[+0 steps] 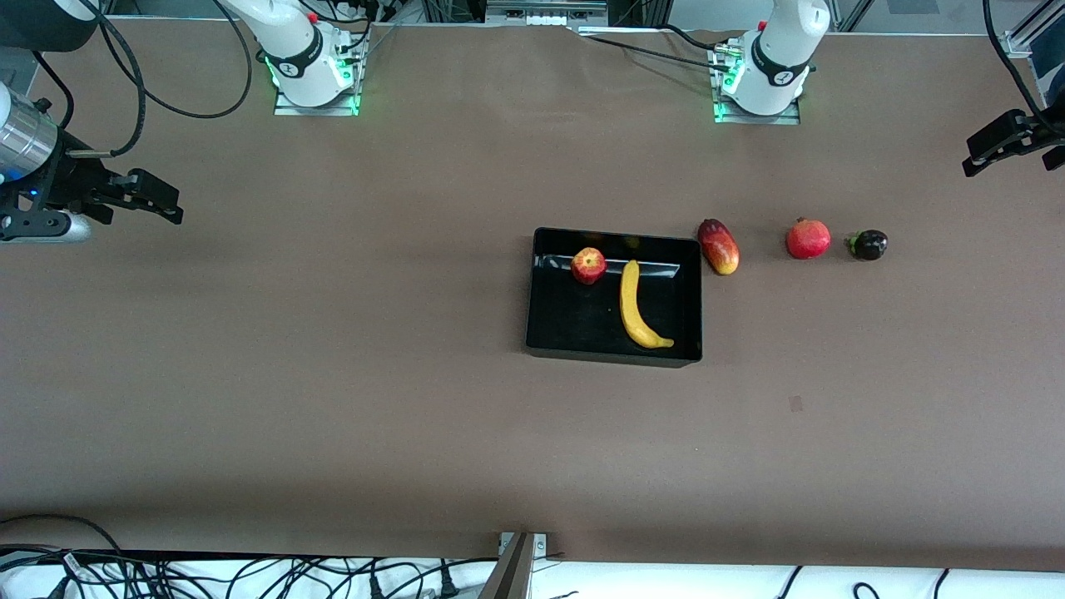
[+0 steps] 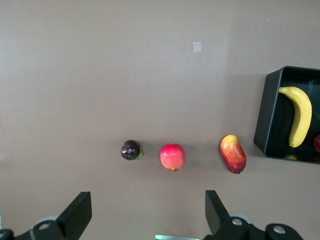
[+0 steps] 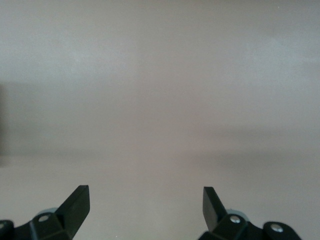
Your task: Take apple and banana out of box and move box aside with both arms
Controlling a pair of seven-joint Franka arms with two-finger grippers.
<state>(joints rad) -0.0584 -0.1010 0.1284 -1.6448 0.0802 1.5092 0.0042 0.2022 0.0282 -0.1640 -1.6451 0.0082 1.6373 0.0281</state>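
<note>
I have not started the first pick yet: both fruits lie in the box [image 1: 614,297], so my job is to bring one arm in over it. The left gripper [image 1: 994,146] hangs high over the left arm's end of the table, fingers spread and empty; the right gripper [image 1: 158,198] waits likewise over the right arm's end, released and holding nothing. I judge the left arm the closer one, so I would come down over the apple [image 1: 588,265] with the fingers straddling it, clear of the box wall just beside it. The apple is small, round, red with yellowish patches, sitting by the wall farther from the front camera. The banana [image 1: 636,308] lies just beside it, long, curved and yellow, running toward the nearer wall; I would grasp it across its middle. The box is shallow, glossy black.
</note>
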